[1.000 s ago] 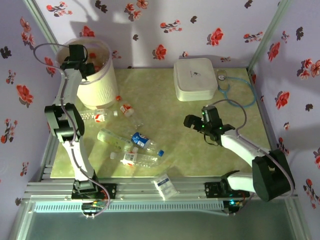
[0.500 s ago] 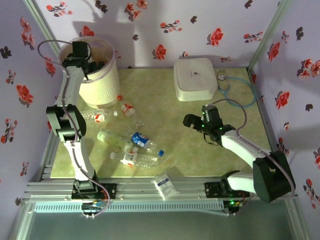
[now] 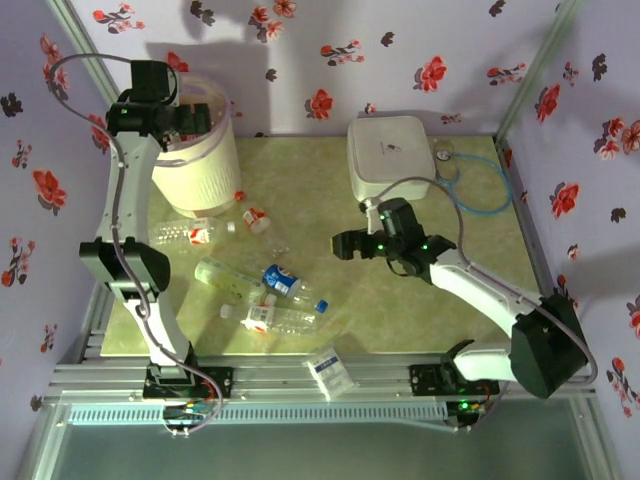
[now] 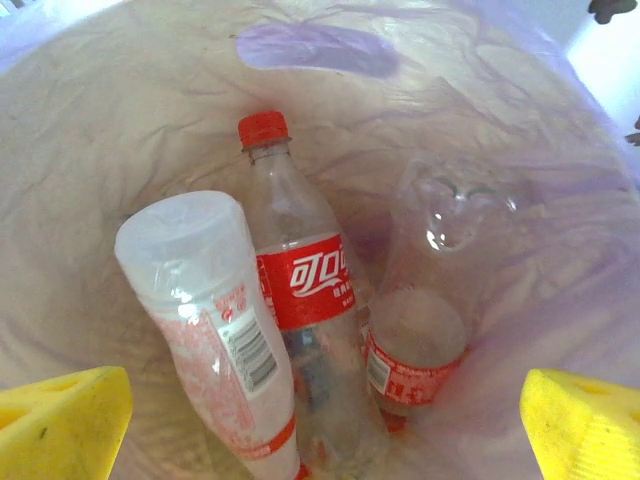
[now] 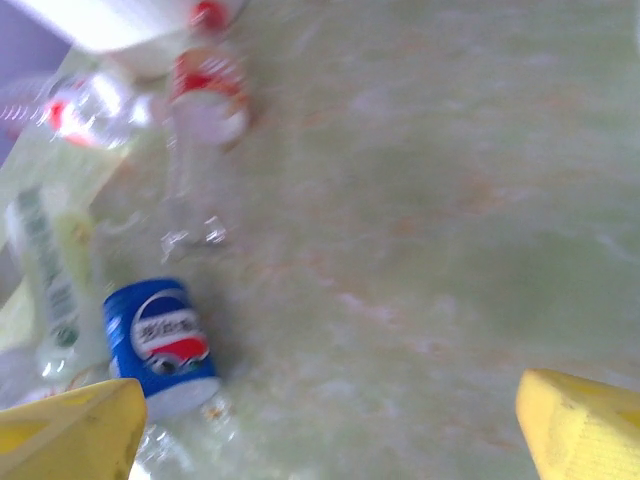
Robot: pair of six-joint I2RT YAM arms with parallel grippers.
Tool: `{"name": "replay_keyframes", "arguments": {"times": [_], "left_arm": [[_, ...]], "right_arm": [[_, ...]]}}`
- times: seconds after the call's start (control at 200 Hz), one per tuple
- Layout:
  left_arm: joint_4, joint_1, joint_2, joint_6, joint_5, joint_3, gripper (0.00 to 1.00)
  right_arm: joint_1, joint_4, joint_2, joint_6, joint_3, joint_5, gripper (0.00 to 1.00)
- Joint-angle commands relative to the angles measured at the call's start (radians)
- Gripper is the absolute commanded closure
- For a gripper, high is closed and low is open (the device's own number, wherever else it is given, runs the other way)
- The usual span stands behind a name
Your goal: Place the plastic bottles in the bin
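We see the bin (image 3: 200, 170) at the desk's (image 3: 400, 315) ten o'clock corner. It holds three plastic bottles (image 4: 300, 290): a red-capped one, another bottom-up at its nine o'clock, and a clear one at three. The left claw (image 3: 190, 122) hangs over it, released and empty. The right claw (image 3: 345, 245), fingers spread, grasps nothing. The blue-labelled bottle (image 3: 283, 280) lies on the desk at its eight o'clock.

The bin (image 3: 200, 180) is cream-white with fine vertical ribs and a lilac-tinted translucent liner (image 4: 480, 80). Inside it, the clear plastic bottles (image 4: 300, 300) carry red-and-white labels, one showing a red cap. In front of the bin, on the marbled yellow-green table (image 3: 330, 190), lie a blue-labelled bottle (image 5: 160, 340) and a greenish bottle (image 3: 226, 276). Behind the bin, the lilac wall (image 3: 400, 40) carries red and black flowers.
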Motion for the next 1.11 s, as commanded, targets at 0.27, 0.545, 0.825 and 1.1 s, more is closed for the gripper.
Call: {"name": "replay_keyframes", "arguments": {"times": [0.27, 0.545, 0.825, 1.1], "left_arm": [[0.005, -0.136, -0.360, -0.086, -0.218, -0.265, 0.00], [0.222, -0.333, -0.663, -0.349, -0.161, -0.733, 0.00], [0.364, -0.343, -0.799, -0.569, 0.023, -1.084, 0.00], [0.464, -0.343, -0.764, -0.635, 0.037, -1.199, 0.00]], "right_arm": [[0.202, -0.218, 0.156, -0.219, 0.136, -0.068, 0.17], [0.265, -0.189, 0.320, -0.206, 0.214, -0.097, 0.22], [0.271, -0.234, 0.447, -0.212, 0.306, -0.093, 0.11], [0.286, -0.211, 0.414, -0.224, 0.282, -0.013, 0.09]]}}
